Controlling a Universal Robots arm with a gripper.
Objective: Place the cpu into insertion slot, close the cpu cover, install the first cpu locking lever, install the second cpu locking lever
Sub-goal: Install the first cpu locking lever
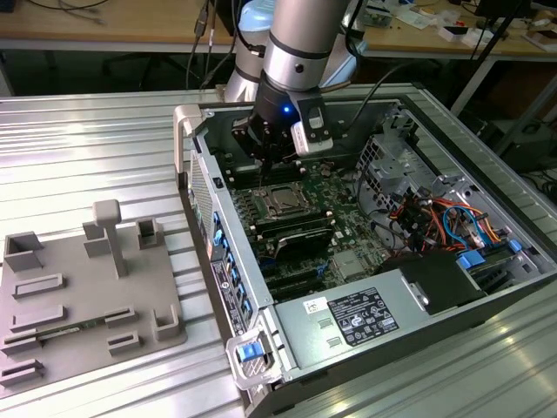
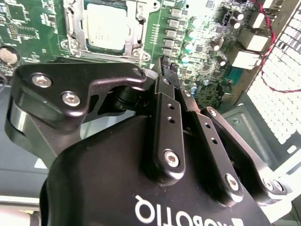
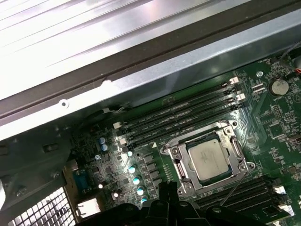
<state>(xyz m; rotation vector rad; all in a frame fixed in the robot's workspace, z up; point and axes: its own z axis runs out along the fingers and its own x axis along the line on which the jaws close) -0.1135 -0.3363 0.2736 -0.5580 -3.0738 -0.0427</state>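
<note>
Memory slots (image 3: 183, 112) flank the insertion slot (image 3: 209, 160), open from above.

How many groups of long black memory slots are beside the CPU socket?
2. In the first wrist view, one group lies between the insertion slot and the case wall; the other on its opposite side, partly hidden.

Arm (image 1: 296, 43) points down; gripper (image 2: 168, 68) seemingly pinched closed.

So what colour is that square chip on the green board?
The cpu has a pale silver-grey top; the first wrist view shows it best.
</note>
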